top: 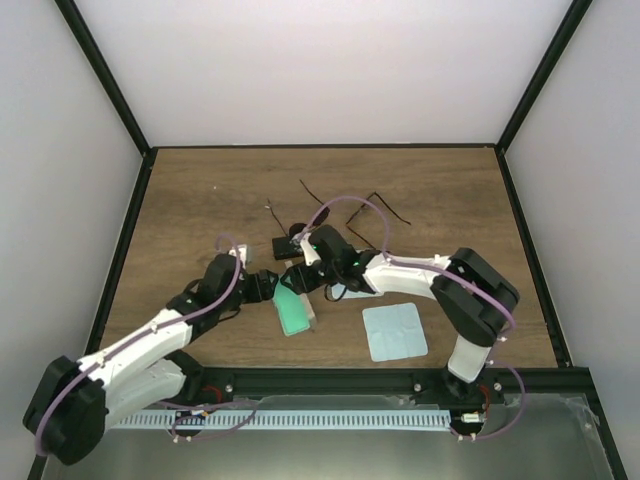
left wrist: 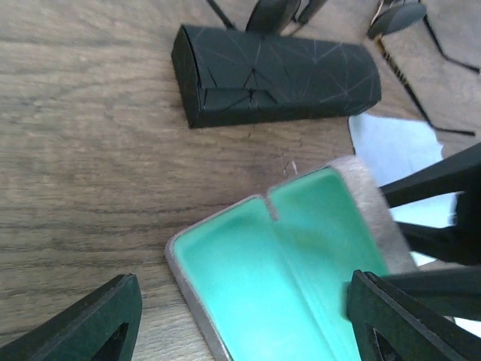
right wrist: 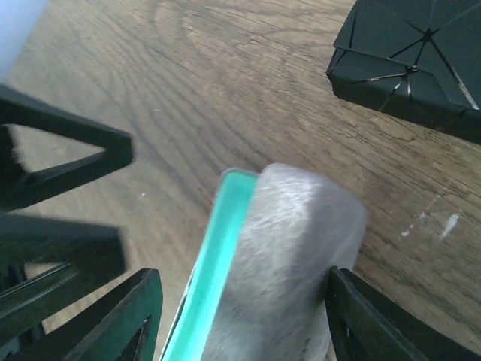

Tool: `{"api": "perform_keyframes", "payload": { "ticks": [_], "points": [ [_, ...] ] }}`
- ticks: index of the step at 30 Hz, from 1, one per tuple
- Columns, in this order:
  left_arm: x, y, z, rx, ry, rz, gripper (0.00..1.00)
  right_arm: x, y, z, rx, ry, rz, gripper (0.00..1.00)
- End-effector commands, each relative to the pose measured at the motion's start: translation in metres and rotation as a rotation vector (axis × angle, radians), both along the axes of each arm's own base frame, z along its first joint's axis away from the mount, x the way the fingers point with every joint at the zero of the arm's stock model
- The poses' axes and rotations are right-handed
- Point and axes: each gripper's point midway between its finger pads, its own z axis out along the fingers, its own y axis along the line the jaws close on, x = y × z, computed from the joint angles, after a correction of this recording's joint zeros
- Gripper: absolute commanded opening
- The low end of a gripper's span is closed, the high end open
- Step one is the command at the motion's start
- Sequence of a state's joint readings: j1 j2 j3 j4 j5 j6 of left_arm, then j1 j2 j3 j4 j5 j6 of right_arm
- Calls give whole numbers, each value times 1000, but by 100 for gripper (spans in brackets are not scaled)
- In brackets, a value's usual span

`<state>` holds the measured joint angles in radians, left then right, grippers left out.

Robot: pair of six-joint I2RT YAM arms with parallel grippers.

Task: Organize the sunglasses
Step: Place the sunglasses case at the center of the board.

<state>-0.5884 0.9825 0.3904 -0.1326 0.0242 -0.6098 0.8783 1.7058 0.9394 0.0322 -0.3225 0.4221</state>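
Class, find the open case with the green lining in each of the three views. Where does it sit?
Top view: green case, just below the picture's middle.
Left wrist: green case, lower centre, lining up.
Right wrist: green case, bottom centre, seen edge-on.
Shared landmark: the black case lying just beyond it.

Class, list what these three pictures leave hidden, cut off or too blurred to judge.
sunglasses: left wrist view, cut by the top edge; top view, tiny and partly under the right arm.
green case: left wrist view, cut by the bottom edge.
black case: right wrist view, cut by the corner.
right claw: right wrist view, the case's blurred grey lid fills the gap; grip cannot be told.
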Motion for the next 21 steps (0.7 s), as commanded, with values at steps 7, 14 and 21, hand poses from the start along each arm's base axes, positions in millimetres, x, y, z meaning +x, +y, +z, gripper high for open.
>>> {"api": "perform_keyframes", "payload": {
  "ticks": [7, 14, 21],
  "points": [
    [-5, 47, 83, -99, -281, 205, 77, 24, 35, -10, -104, -32, -29, 40],
    [-9, 46, 91, -132, -298, 191, 78, 39, 40, 28, -72, -132, -55, 57],
    [-8, 37, 83, -129, -267, 152, 79, 44, 14, 57, -83, -205, -153, 80]
  ]
}}
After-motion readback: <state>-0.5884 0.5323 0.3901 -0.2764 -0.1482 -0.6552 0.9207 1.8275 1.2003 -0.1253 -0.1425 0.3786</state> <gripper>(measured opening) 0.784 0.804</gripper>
